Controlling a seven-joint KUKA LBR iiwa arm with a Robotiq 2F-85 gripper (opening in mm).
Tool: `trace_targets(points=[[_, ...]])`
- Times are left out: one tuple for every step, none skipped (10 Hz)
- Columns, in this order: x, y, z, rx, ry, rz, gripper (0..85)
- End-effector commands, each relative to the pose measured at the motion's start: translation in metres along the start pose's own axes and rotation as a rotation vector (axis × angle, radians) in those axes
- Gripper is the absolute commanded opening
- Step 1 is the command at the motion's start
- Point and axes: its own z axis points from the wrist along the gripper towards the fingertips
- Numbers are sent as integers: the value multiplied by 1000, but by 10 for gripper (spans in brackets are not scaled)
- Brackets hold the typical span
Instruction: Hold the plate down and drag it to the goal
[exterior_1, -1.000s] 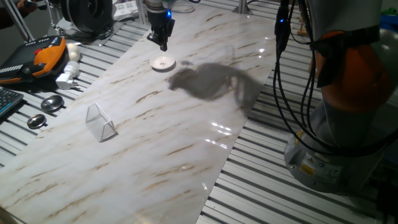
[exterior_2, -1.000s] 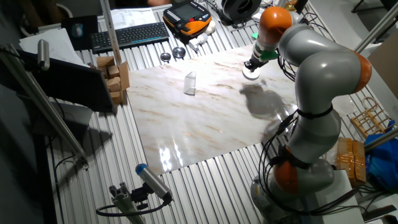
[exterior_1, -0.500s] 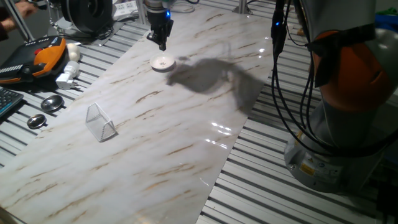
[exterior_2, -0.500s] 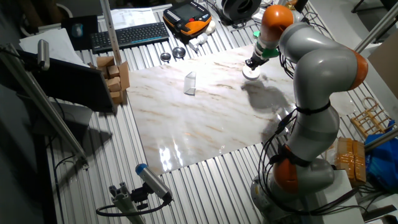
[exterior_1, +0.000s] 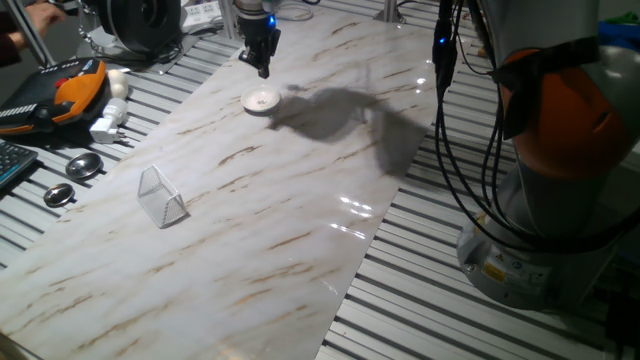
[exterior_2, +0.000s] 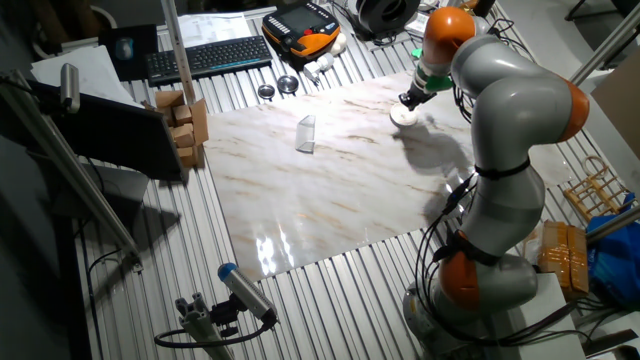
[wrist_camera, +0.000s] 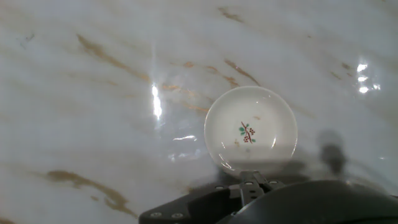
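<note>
The plate (exterior_1: 261, 100) is a small round white dish lying flat on the marble board, also seen in the other fixed view (exterior_2: 404, 117). In the hand view the plate (wrist_camera: 250, 130) shows a small red and green mark in its centre. My gripper (exterior_1: 264, 70) hangs just above the plate's far side, fingers closed together to a point, and appears not to touch it. The fingertips (wrist_camera: 250, 182) show at the bottom edge of the hand view, over the plate's rim. The goal (exterior_1: 162, 196), a clear plastic wedge frame, stands well down the board, toward its left edge (exterior_2: 306, 133).
Two grey metal discs (exterior_1: 83, 166) (exterior_1: 59, 195) lie left of the board beside a white adapter (exterior_1: 108, 122) and an orange-black pendant (exterior_1: 70, 90). A keyboard (exterior_2: 205, 55) and cardboard boxes (exterior_2: 185, 125) sit beyond. The arm's base (exterior_1: 545, 230) stands to the right.
The gripper has moved slightly sideways above the plate and the arm's shadow has shifted toward the far end of the board. The plate and the goal have stayed put.
</note>
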Motion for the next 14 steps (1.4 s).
trace_targets(points=[[-2,2,2,1,-3,0,0],[-4,1,6,-1,-6,-2,0],[-5,-3,10,-7,-7,-6,0],[-6,-5,12,-14,-6,-8,0],[-6,-5,14,-13,-8,-2,0],[-6,-5,15,-10,-8,-1,0],[-6,-6,16,-13,-8,-1,0],[-6,-6,17,-16,-6,0,0],[-6,-6,17,-25,-1,3,0],[-6,-6,17,-39,10,12,0],[-6,-6,17,-26,26,23,0],[-6,-6,17,-11,31,36,0],[-6,-6,17,18,40,48,0],[-6,-6,17,38,45,48,0]])
